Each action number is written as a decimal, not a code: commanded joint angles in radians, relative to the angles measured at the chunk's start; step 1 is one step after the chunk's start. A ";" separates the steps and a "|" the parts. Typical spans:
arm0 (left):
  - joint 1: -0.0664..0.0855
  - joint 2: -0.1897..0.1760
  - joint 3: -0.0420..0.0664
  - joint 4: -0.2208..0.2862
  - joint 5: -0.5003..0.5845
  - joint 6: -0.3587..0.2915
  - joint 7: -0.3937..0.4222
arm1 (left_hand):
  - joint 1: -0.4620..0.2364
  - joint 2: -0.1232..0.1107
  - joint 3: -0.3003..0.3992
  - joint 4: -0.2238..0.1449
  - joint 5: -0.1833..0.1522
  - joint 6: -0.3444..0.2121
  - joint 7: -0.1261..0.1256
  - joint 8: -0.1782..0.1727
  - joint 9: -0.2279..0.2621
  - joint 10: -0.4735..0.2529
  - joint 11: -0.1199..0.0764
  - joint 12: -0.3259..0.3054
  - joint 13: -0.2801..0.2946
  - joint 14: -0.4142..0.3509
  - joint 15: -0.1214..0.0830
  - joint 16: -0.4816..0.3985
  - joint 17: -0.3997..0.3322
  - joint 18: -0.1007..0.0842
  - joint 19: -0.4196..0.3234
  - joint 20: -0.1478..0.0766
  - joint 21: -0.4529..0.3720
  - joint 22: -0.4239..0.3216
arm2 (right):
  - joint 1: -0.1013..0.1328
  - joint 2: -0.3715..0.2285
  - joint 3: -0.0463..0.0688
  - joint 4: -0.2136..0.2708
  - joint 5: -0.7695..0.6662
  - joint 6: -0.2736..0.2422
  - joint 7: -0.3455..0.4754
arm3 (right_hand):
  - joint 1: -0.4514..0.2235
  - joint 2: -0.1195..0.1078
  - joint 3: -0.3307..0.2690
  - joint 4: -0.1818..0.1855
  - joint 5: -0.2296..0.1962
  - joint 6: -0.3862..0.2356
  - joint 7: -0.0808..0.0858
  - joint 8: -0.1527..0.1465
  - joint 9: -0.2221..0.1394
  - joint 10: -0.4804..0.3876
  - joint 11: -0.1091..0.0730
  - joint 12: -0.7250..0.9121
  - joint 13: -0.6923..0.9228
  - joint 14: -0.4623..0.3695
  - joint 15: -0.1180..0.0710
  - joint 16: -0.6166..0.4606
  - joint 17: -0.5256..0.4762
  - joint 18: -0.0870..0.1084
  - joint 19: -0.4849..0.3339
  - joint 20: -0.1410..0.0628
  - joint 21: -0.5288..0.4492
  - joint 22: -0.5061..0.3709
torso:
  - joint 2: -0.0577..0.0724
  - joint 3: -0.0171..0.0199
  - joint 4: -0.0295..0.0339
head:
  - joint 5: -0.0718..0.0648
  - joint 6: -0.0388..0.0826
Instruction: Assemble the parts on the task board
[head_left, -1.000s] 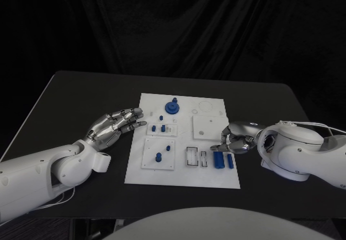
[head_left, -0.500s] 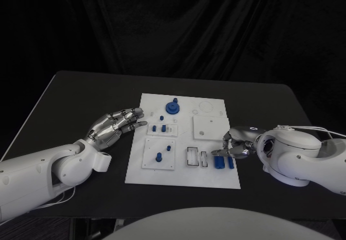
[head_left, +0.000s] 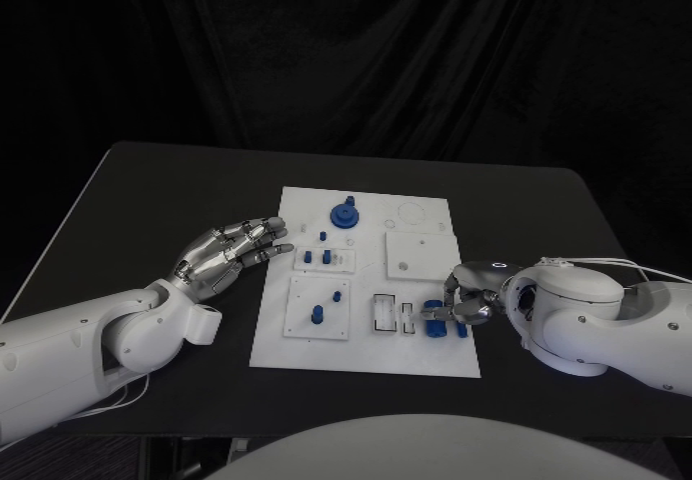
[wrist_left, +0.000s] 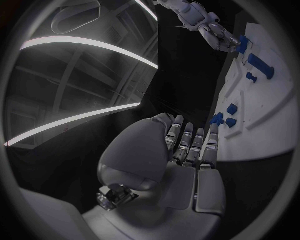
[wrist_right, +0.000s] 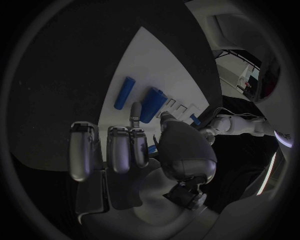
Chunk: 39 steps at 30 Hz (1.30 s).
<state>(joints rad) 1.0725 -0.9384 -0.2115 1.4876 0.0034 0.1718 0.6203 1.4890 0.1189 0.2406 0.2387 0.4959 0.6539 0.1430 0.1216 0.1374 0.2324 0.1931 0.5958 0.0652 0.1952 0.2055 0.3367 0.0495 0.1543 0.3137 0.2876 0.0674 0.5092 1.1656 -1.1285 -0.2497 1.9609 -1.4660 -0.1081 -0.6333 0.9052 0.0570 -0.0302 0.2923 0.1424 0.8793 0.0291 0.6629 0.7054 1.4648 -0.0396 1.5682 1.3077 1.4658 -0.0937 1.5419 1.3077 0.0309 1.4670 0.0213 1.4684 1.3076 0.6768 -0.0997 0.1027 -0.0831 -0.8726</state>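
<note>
Head view: right hand (head_left: 464, 300) curled over blue pegs (head_left: 437, 318) at board (head_left: 361, 350) near edge, touching; hold uncertain. Left hand (head_left: 231, 252) spread, holding nothing, beside board.
Right wrist view: two pegs (wrist_right: 152, 104) just beyond fingertips (wrist_right: 135, 111). Likely light, stiff, slippery; pinch mid-length

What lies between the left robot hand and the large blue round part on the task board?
In the head view, between the left robot hand and the large blue round part lies a small blue peg on the white task board.
</note>
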 joint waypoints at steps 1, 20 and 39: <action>-0.002 0.002 0.001 0.001 0.004 0.012 0.002 | -0.011 0.003 0.002 0.003 -0.002 0.001 0.006 0.006 -0.002 0.009 0.000 0.006 0.001 0.003 0.000 0.005 0.001 -0.002 0.008 0.001 0.002 -0.003 | -0.007 0.006 0.000 -0.010 -0.010 0.006 -0.017 | 0.013 0.001 0.005 -0.001 0.010 0.010 -0.001 -0.013 -0.006 0.106 0.001 0.003 0.263 0.095 -0.004 -0.005 0.216 -0.003 0.058 -0.007 -0.005 0.226 | 0.000 0.0004 -0.0009 | 0.002 0.000; -0.006 0.007 0.001 -0.003 0.004 0.021 -0.009 | -0.013 0.003 0.002 0.005 -0.004 0.001 0.006 0.006 -0.002 0.009 0.000 0.006 0.001 0.003 0.000 0.004 0.001 -0.003 0.007 0.000 0.002 -0.005 | -0.038 0.059 0.000 -0.067 -0.010 0.016 0.003 | 0.190 -0.029 0.063 -0.025 0.222 0.032 0.006 -0.113 -0.042 0.106 0.007 0.003 0.263 0.090 0.000 -0.019 0.194 0.004 0.046 -0.004 -0.031 0.217 | -0.001 0.0010 0.0017 | -0.001 0.000; -0.013 0.005 0.001 -0.003 0.004 0.026 -0.014 | -0.015 0.004 0.002 0.007 -0.008 0.000 0.006 0.007 -0.002 0.010 0.001 0.006 0.001 0.003 0.001 0.005 0.001 -0.003 0.008 0.001 0.002 -0.005 | -0.036 0.025 0.002 0.020 0.277 -0.317 0.203 | 0.271 -0.111 0.278 -0.056 0.759 0.037 0.004 -0.119 -0.006 0.106 0.004 0.003 0.263 0.094 -0.002 -0.007 0.207 -0.004 0.061 -0.007 0.001 0.228 | -0.001 0.0007 0.0001 | 0.006 0.000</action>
<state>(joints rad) 1.0609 -0.9348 -0.2117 1.4833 0.0034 0.1827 0.5999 1.4852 0.1230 0.2405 0.2387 0.4908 0.6539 0.1430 0.1215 0.1366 0.2349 0.1955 0.5955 0.0648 0.1951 0.2055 0.3367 0.0492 0.1544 0.3136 0.2876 0.0674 0.5053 1.1286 -1.1019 -0.2479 1.9729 -1.3098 -0.3159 -0.5060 1.1843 -0.0725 0.1107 0.3500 0.9064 0.9066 0.0434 0.5241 0.6677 1.4683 -0.0351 1.5681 1.3074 1.4656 -0.0896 1.5304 1.3075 0.0312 1.4670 0.0214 1.4655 1.3074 0.6755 -0.0988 0.1043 -0.0769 -0.8726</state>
